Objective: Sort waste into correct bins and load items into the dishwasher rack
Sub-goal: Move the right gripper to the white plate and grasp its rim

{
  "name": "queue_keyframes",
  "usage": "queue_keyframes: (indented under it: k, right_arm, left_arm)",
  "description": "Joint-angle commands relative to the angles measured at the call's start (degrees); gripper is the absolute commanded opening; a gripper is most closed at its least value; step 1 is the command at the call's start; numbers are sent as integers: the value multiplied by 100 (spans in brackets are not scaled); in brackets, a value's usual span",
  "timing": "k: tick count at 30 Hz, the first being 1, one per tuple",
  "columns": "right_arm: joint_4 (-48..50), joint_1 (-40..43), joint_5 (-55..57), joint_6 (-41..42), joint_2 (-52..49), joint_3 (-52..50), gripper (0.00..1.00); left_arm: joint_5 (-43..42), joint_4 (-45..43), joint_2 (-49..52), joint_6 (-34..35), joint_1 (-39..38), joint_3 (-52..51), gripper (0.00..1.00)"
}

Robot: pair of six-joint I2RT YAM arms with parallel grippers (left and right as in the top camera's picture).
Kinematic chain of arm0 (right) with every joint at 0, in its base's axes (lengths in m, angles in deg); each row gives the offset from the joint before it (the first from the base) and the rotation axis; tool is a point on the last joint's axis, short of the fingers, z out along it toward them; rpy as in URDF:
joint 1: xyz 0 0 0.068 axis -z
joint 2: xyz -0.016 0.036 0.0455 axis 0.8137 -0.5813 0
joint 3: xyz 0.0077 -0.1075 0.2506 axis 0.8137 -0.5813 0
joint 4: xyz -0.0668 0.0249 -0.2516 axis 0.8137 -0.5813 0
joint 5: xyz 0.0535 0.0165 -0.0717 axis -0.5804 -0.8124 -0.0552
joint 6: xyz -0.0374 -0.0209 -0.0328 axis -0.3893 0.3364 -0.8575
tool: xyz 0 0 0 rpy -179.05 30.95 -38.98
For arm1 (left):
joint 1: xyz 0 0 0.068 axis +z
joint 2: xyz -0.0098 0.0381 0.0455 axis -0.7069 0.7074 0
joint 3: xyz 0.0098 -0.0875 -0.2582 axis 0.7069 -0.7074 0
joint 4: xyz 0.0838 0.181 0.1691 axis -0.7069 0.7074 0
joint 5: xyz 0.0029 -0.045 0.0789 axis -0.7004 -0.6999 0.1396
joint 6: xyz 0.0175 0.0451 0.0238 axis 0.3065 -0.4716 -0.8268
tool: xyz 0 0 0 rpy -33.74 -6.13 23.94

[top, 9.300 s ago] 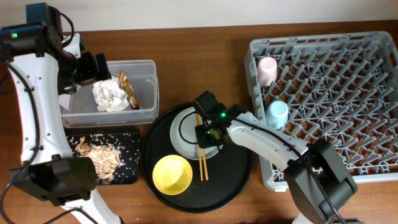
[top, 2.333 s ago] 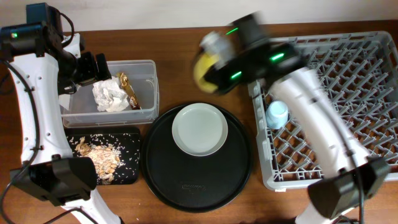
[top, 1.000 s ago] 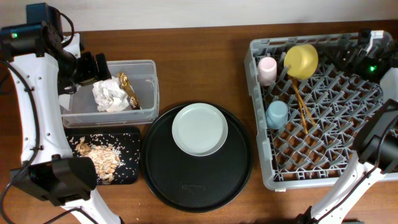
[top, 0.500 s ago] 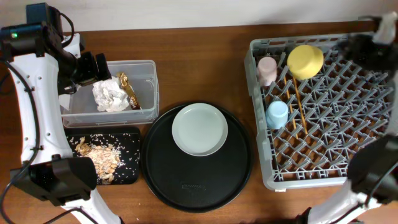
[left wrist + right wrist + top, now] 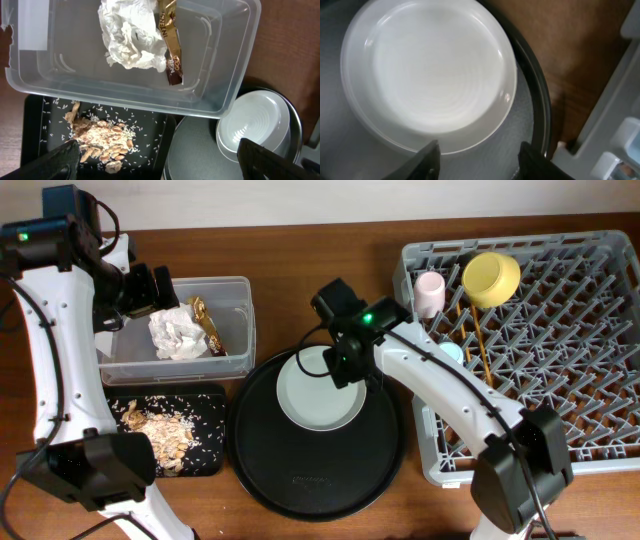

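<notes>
Overhead, the right end effector is hanging over the upper part of the plate on the round black tray, the dishwasher rack standing just beside the tray's right edge. The left wrist camera is showing the left end effector spread wide above the clear tub holding the napkin and wrapper. The right wrist camera is revealing what overhead hides: fingers standing apart, the plate's rim just ahead of them, a bare strip of tray beside it.
</notes>
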Motion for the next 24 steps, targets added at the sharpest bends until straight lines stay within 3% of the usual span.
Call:
queue_keyframes:
  k: [1,2,5,9,17,21,24]
  right_arm:
    - [859,52,326,254,-22,-957,41]
    - [1276,52,332,256,-22,-1266,35]
    - [1974,55,496,256,-22,-1727,34]
    - [2105,55,1001,256,-24,-1836,35]
    - [2424,55,988,258,-24,-2181,35]
    - [2509,52,986,260,-24,-2267,24]
    - [2507,52,590,258,-24,-2286,23]
  left_arm:
    - [24,7,-2,35,13,37,99]
    - [22,7,-2,35,13,37,99]
    - [22,7,-2,35,13,37,99]
    - [24,7,-2,35,13,37,99]
    - [24,7,-2,35,13,37,99]
    - [24,7,-2,35,13,37,99]
    - [22,7,-2,35,13,37,99]
